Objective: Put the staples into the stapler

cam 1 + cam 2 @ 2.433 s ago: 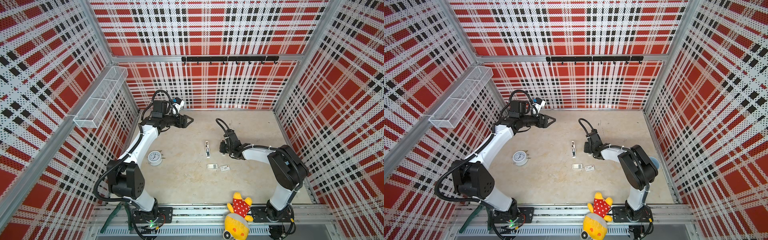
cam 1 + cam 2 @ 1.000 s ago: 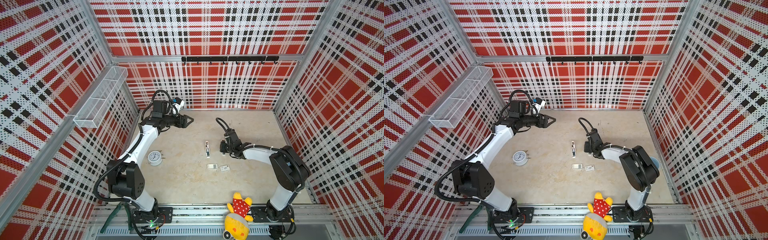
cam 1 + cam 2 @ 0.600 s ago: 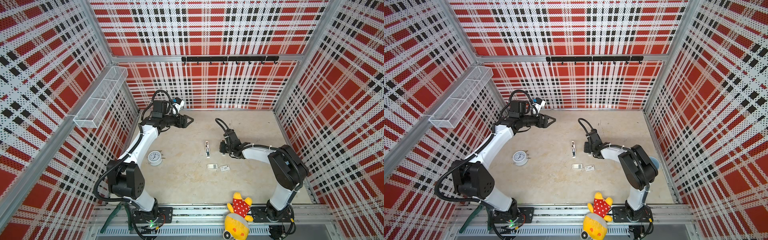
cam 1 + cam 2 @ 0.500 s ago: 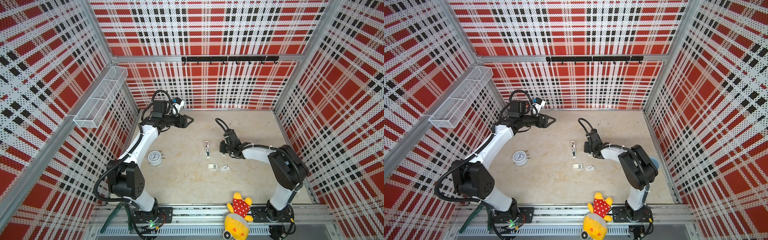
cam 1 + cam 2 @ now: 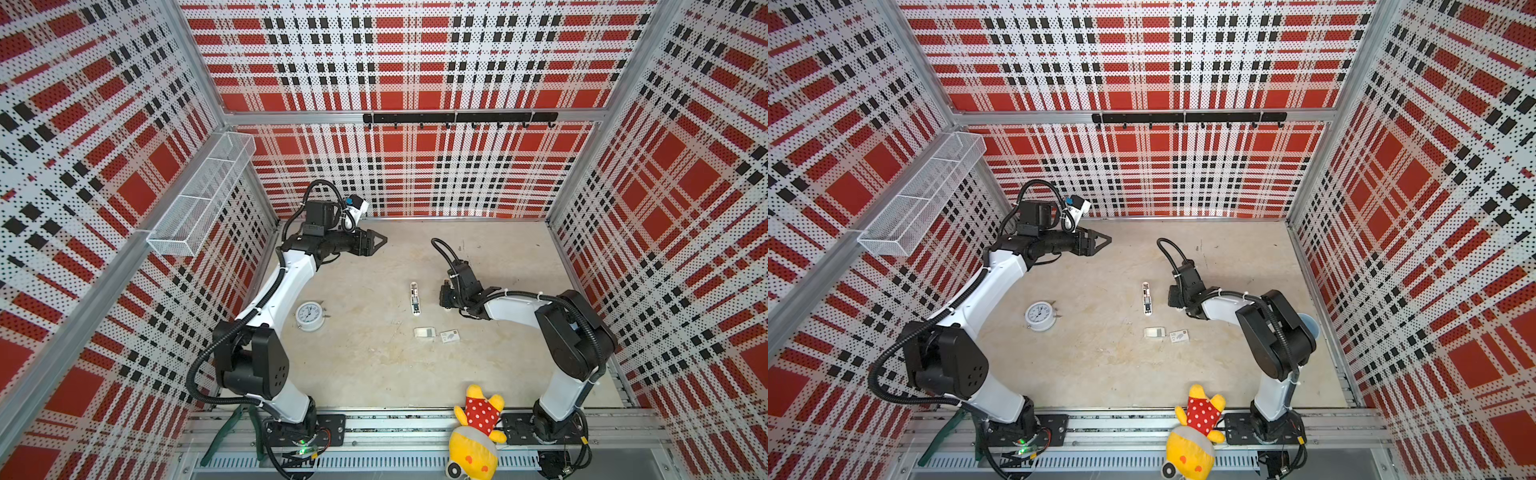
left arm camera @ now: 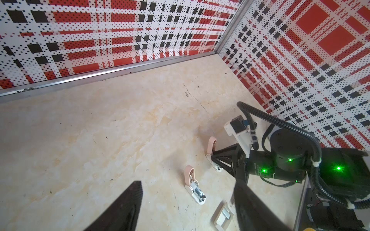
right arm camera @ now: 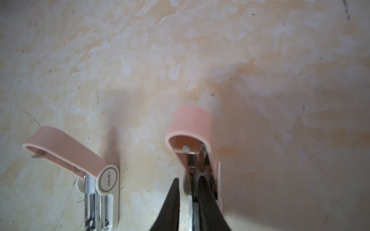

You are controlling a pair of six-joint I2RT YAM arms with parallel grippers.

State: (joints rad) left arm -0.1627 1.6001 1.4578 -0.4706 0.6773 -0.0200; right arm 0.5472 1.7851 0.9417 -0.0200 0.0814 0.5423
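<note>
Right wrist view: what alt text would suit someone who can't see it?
A gripper's slightly parted fingers are at the tray of a pink stapler with its lid raised. A second open pink stapler lies beside it on a beige table.

left arm rises from its base, elbow bent, forearm about level and held high; left gripper [image 5: 377, 241] points toward the middle, its fingers [image 6: 128, 202] spread wide apart; right arm stretches low and forward from its base, wrist tipped downward; right gripper [image 7: 189, 181] points down, fingers [image 7: 172, 202] drawn nearly together, a thin slit between them; whether they pinch anything cannot be told
</note>
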